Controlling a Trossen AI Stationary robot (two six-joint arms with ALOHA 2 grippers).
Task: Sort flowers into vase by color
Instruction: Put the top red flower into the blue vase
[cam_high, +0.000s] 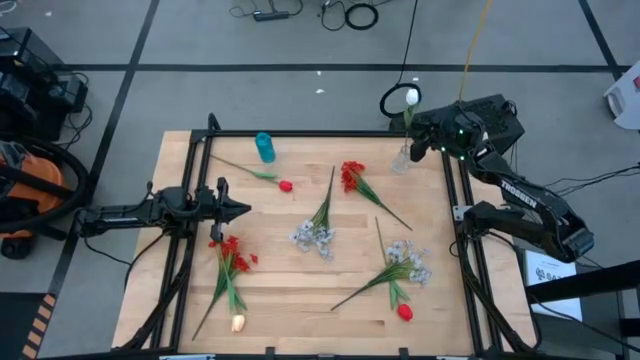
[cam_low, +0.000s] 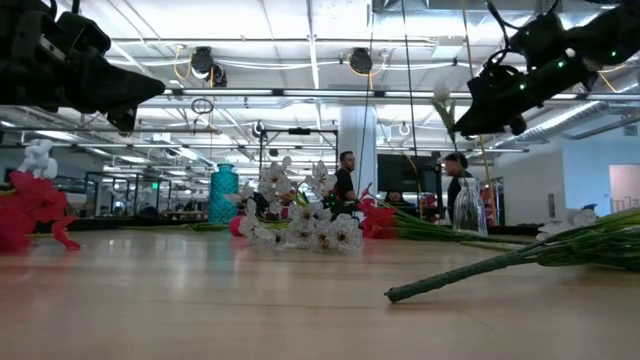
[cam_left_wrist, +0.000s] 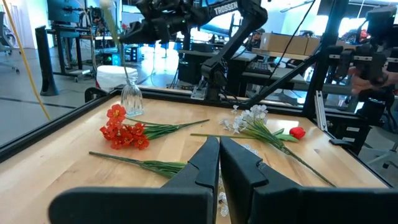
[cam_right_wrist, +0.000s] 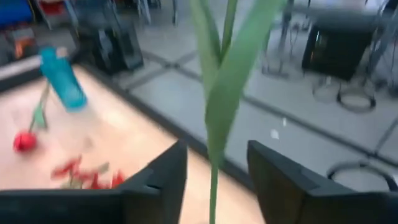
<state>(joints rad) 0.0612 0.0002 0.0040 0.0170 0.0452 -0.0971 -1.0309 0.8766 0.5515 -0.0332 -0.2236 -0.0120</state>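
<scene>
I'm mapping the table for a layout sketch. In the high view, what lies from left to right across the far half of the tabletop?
Left gripper → teal vase → red tulip bud → red clustered bloom → clear glass vase → right gripper.

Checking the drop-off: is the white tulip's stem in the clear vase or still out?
In. The white tulip stands upright with its stem in the clear vase; the right gripper is open around the stem.
</scene>
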